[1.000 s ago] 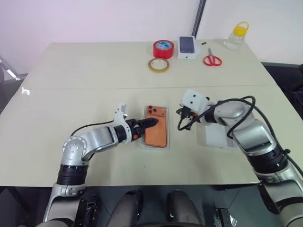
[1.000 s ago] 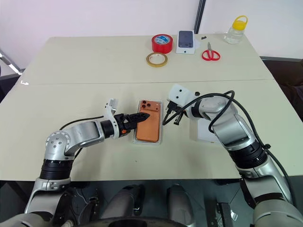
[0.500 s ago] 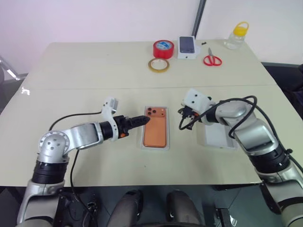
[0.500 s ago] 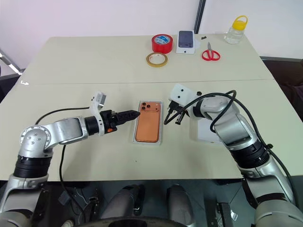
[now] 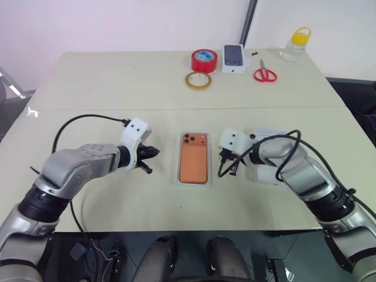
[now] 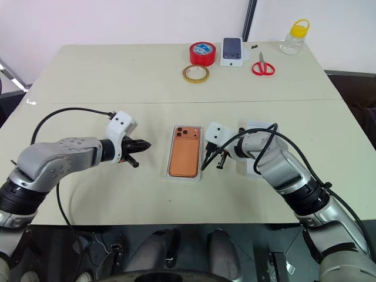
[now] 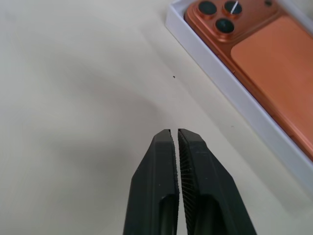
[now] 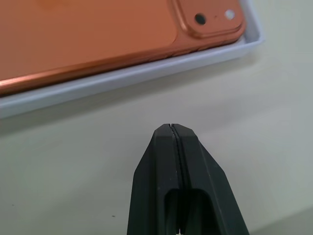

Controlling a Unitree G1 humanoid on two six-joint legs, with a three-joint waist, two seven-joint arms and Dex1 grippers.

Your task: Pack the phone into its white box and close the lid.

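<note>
The copper-orange phone [image 5: 194, 160] lies face down in the white box [image 7: 211, 67] at the table's middle, camera block toward the far side. My left gripper [image 5: 153, 152] hovers left of the box, shut on nothing; its fingers [image 7: 162, 161] press together. Close to the box's right rim [image 8: 122, 78], my right gripper [image 6: 209, 162] points down at the table, shut and empty. A flat white cardboard piece, seemingly the lid [image 5: 269, 175], lies under my right forearm and is mostly hidden.
At the table's far edge stand a red tape roll [image 5: 202, 60], a tan tape ring [image 5: 198, 80], a small white box picturing a dark phone [image 5: 233, 57], red scissors [image 5: 265, 73] and a yellow-capped bottle [image 5: 294, 44].
My left gripper drew back leftward from the phone, rolled over and shut. The right gripper sank a little beside the box. The phone stays in the box.
</note>
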